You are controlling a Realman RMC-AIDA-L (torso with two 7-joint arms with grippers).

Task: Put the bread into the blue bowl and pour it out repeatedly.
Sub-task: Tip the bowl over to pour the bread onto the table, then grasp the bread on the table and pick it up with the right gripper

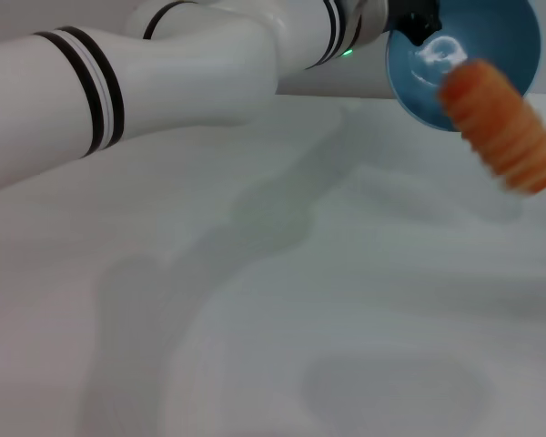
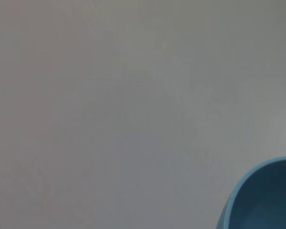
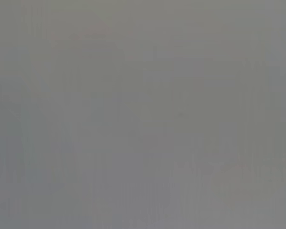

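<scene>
Head view: left arm (image 1: 164, 73) reaching across from the 9 o'clock edge toward 1 o'clock, white with black bands, green light glowing near the wrist. Left gripper (image 1: 417, 27) sitting at the bowl's rim near 1 o'clock, dark, mostly hidden; gripping the blue bowl (image 1: 496, 36) at that rim, though finger spacing impossible to make out (only a black lump showing against the blue). Bowl tipping steeply, glossy inside facing the camera, held up off the table (image 1: 255, 319).

Bread (image 1: 505, 127) showing at 2 o'clock, just below the bowl's lower rim, ridged and orange-tan, blurred, slanting down toward 4 o'clock; upper end overlapping the bowl's opening, lower end hanging clear over the white table. Whether touching the bowl or already free, cannot tell.

Left wrist view: bowl's rim and part of its inside (image 2: 267, 195) peeking in at one corner, plain grey-white surface filling the rest.

Right wrist view: showing only flat grey, nothing to tell apart. Right gripper not appearing in any view.

Arm's shadow lying across the table, running from 7 o'clock toward the middle.
</scene>
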